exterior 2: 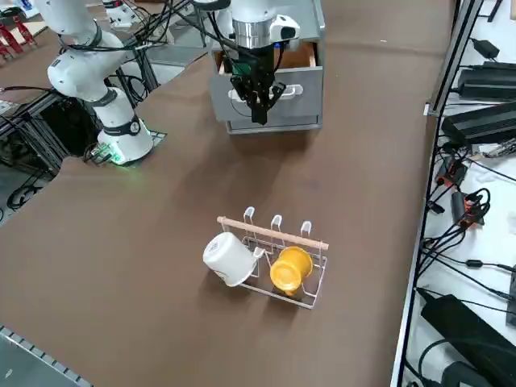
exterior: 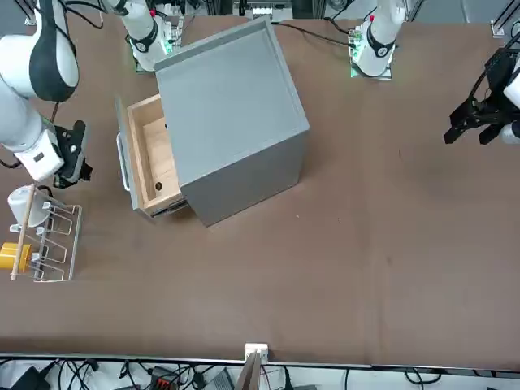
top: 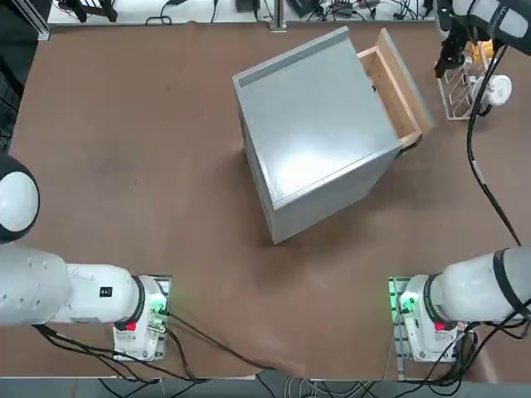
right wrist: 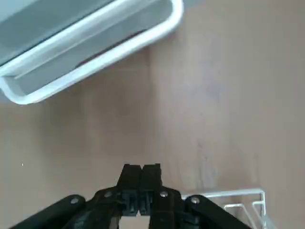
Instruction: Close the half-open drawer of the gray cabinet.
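Note:
The gray cabinet stands turned on the table. Its drawer is pulled partway out toward the robot's right, showing light-wood sides and an inside with nothing in it. The front panel carries a pale bar handle. My right gripper hangs above the table a short way outside the drawer front, between it and the wire rack, touching neither. Its fingers are shut together on nothing.
A white wire rack stands just beyond the gripper, holding a white mug and a yellow mug under a wooden rod. Bare brown tabletop lies around the cabinet.

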